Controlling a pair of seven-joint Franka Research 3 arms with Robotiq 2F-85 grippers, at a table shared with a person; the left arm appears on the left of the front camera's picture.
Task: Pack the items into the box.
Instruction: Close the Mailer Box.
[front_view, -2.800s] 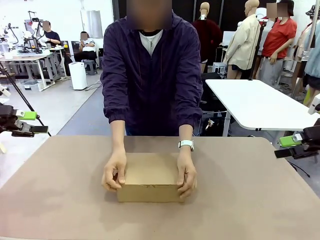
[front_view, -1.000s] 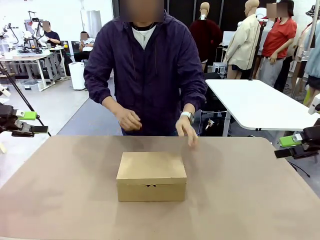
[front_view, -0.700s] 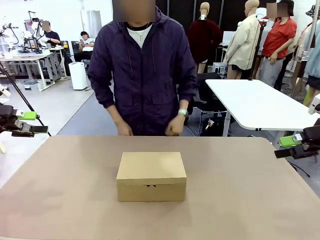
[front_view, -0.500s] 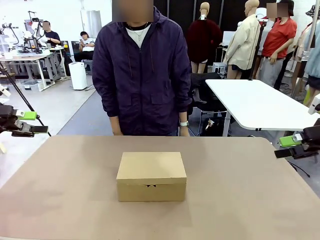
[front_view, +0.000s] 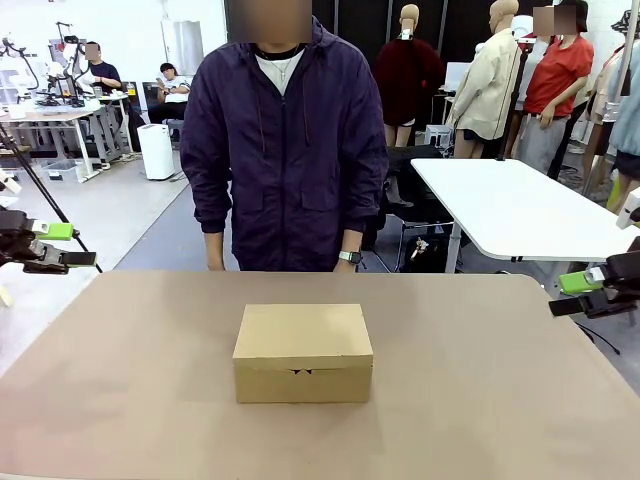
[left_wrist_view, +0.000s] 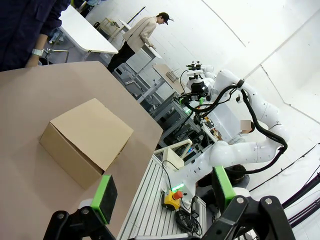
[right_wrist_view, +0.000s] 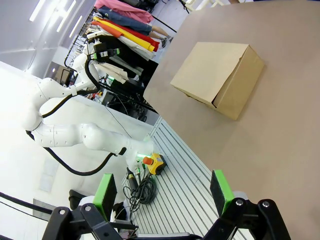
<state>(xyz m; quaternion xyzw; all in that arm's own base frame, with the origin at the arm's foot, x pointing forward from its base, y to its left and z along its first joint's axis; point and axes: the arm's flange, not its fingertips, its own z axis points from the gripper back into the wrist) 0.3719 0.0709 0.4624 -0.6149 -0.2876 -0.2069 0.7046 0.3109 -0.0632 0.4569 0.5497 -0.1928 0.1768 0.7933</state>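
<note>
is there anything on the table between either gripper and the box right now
Nothing visible. The box sits closed at the table's middle with bare tabletop on both sides. The left gripper and right gripper hang open at the table's side edges, and the person's hands are down at the far edge.

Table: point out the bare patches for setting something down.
Bare table runs left of the closed box toward the left end effector, right of it toward the right end effector, and behind it. Nowhere crowded.
</note>
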